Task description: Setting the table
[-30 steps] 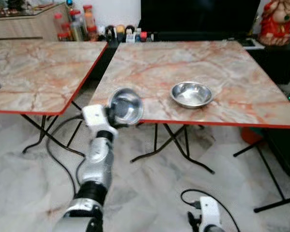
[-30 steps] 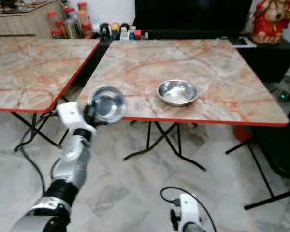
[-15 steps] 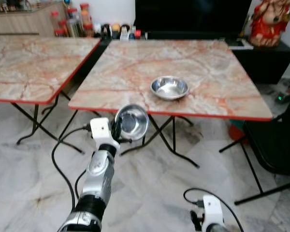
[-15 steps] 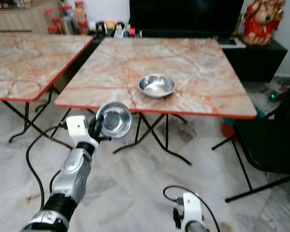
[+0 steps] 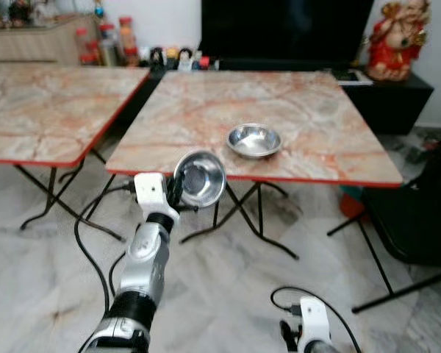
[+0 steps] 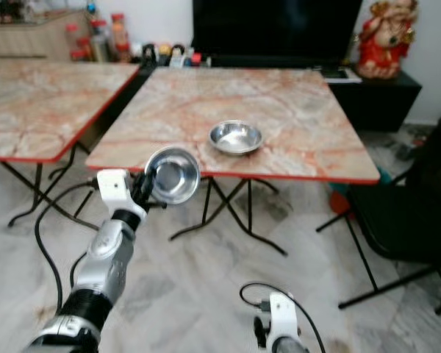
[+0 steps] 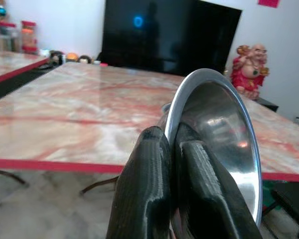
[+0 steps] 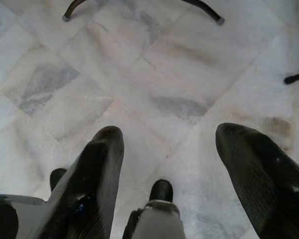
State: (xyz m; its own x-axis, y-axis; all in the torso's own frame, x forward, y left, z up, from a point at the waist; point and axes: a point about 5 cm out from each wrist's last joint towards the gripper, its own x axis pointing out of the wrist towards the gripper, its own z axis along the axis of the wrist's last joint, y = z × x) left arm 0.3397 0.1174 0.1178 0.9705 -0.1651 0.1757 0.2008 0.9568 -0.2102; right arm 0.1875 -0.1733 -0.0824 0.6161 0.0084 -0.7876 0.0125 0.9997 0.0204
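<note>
My left gripper (image 5: 178, 193) is shut on the rim of a steel bowl (image 5: 199, 179), held tilted in the air just before the near edge of the marble table (image 5: 279, 103). In the left wrist view the two fingers (image 7: 149, 164) pinch the bowl's rim (image 7: 224, 129). A second steel bowl (image 5: 254, 140) sits on the table near its front edge. My right gripper (image 8: 169, 149) hangs low over the floor, open, with nothing between its fingers.
A second marble table (image 5: 44, 110) stands to the left. A black chair (image 6: 411, 213) is at the right. A dark TV (image 5: 287, 29), a red statue (image 5: 393, 40) and jars (image 5: 114, 40) line the back. Folding legs (image 5: 242, 220) stand under the table.
The camera view has shifted slightly while walking. The left gripper still holds the bowl, now lowered a little in front of the table's edge.
</note>
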